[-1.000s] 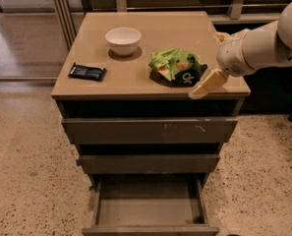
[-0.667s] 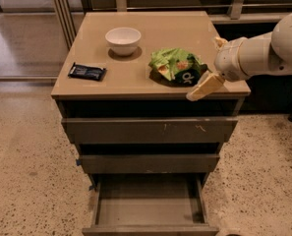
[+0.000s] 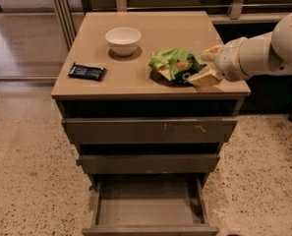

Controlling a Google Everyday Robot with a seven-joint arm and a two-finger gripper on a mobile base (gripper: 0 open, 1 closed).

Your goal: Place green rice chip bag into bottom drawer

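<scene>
The green rice chip bag (image 3: 172, 63) lies crumpled on the right half of the cabinet top (image 3: 96, 87). My gripper (image 3: 207, 63) comes in from the right at the top's level, at the bag's right end. Its two tan fingers stand apart, one (image 3: 212, 50) behind the bag's end and one (image 3: 203, 77) in front of it, so it is open. Whether the fingers touch the bag I cannot tell. The bottom drawer (image 3: 145, 206) is pulled out below, showing a plain grey inside with nothing in it.
A white bowl (image 3: 123, 40) stands at the back left of the top. A small dark blue-black packet (image 3: 87, 72) lies near the left edge. The wide upper drawer (image 3: 150, 130) and middle drawer (image 3: 148, 163) are pushed in. Speckled floor surrounds the cabinet.
My gripper has barely moved at the bag's right end. The bag, bowl and packet have not moved.
</scene>
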